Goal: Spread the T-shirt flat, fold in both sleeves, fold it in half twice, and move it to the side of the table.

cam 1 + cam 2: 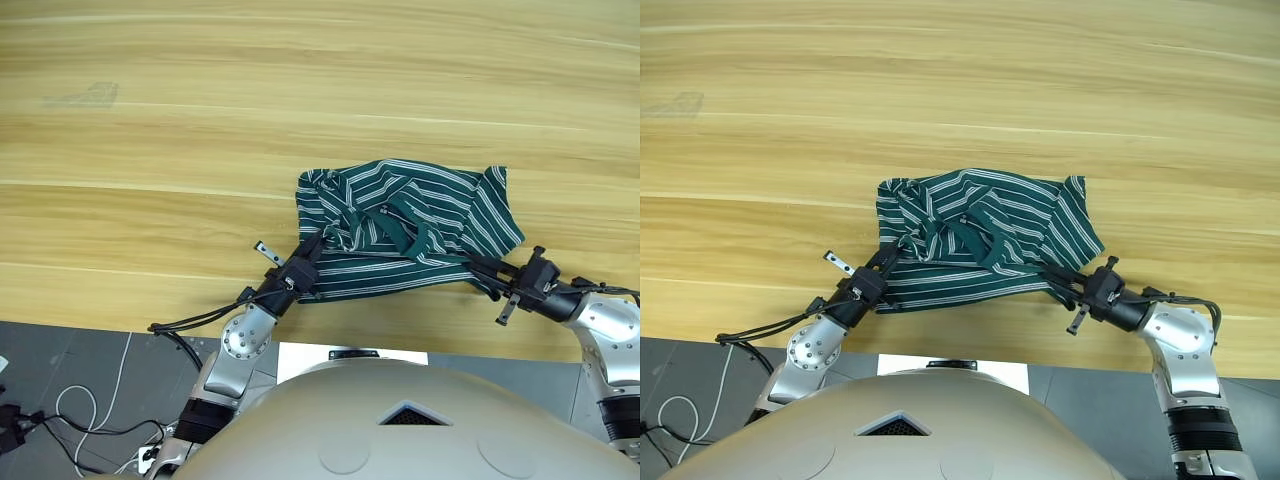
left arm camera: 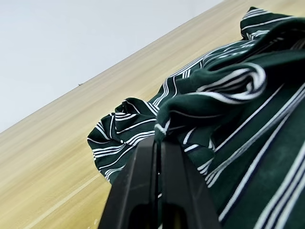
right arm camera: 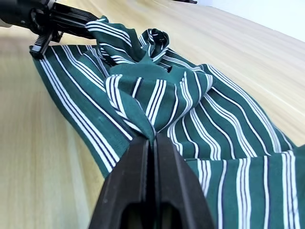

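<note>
Dark green T-shirt (image 1: 410, 225) with thin white stripes, lying crumpled and bunched on a pale wooden worktop (image 1: 200, 130), close to the near edge and slightly right of centre. Not spread flat: cloth heaped in loose folds through the middle, with one flap pointing up at the far right corner and a twisted knot of fabric at the far left. Near hem drawn in a fairly straight line between the two arms. Left gripper (image 1: 310, 250) at the near left corner of the garment, black fingers (image 2: 138, 191) pressed together with a fold of striped cloth pinched between the tips. Right gripper (image 1: 478, 268) at the near right corner, black fingers (image 3: 133, 181) likewise closed narrow on a raised ridge of the fabric, lifted a little off the wood into a small peak. Both grippers low over the worktop, well apart, one at each end of the near hem. Bare wood grain stretching away to the far side and to the left. Grey floor (image 1: 60, 350) past the near edge of the worktop, with white cables (image 1: 90, 400) looped on it at the left.
</note>
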You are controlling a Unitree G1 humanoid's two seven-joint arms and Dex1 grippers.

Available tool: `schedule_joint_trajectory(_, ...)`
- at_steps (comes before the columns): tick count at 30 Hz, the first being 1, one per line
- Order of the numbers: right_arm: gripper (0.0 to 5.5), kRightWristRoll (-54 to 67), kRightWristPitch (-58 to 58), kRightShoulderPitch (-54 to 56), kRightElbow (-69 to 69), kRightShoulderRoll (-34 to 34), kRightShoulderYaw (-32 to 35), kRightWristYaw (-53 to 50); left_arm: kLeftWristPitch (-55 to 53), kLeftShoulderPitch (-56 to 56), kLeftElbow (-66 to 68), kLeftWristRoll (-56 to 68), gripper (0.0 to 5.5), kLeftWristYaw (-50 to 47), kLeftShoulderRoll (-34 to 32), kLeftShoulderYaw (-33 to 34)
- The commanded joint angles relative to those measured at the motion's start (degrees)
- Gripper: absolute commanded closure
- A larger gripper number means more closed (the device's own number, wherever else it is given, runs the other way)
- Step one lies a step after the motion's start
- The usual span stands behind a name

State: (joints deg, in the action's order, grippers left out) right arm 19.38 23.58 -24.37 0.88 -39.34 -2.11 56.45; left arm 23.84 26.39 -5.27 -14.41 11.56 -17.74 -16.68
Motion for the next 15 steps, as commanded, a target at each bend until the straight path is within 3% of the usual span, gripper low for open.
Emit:
schedule_joint_trajectory(1, 5.49, -3.5, 0.8, -1.6, -1.5, -0.8, -0.7, 0.3, -0.2, 0.3, -0.2, -0.5, 5.50, -0.2, -0.1, 0.0)
schedule_joint_trajectory(3, 5.49, -4.7, 2.6, -2.6, -2.2, -0.9, -1.2, 1.1, -0.3, 0.3, -0.2, -0.6, 5.50, -0.2, -0.2, 0.0)
schedule_joint_trajectory(15, 3.24, -6.9, 4.5, -2.9, -2.2, -1.1, -1.6, 1.7, -0.3, 0.5, -0.7, -0.9, 5.50, 0.1, -0.5, 0.0)
